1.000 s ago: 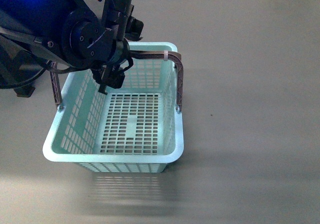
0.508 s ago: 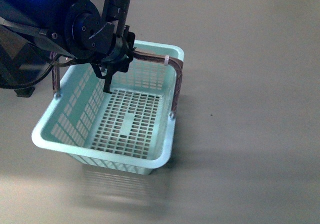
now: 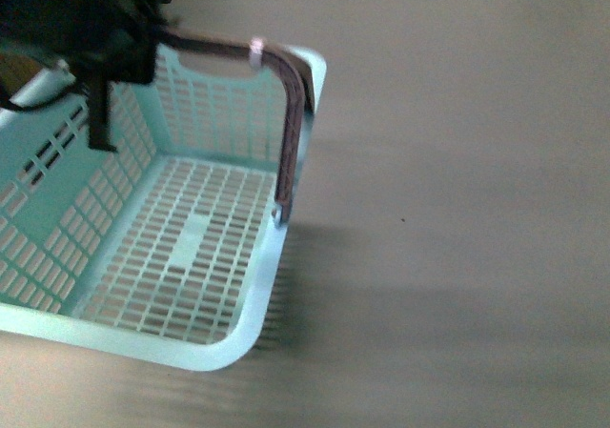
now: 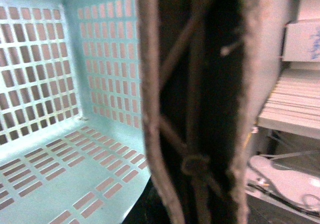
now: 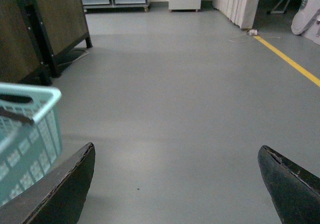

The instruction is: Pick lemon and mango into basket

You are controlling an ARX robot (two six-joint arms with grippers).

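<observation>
The pale aqua basket [image 3: 243, 309] hangs tilted at the left of the front view, empty, lifted off the grey floor. Its brown ribbed handle [image 3: 291, 113] arches over the far end. My left gripper [image 3: 105, 61] is shut on that handle at the upper left. In the left wrist view the handle [image 4: 195, 104] fills the middle and the basket's lattice wall [image 4: 50, 74] lies beside it. My right gripper [image 5: 177, 184] is open and empty above the floor, with the basket's corner [image 5: 30, 129] beside it. No lemon or mango is in view.
Grey floor [image 3: 457, 209] spreads to the right of the basket. In the right wrist view a dark cabinet [image 5: 40, 29] stands at the back beside the basket, a yellow floor line [image 5: 290, 62] runs at the far side, and white units stand along the back wall.
The basket has swung up and toward the camera and to the left, tilting more. My left arm has moved up and left, now mostly out of the front view.
</observation>
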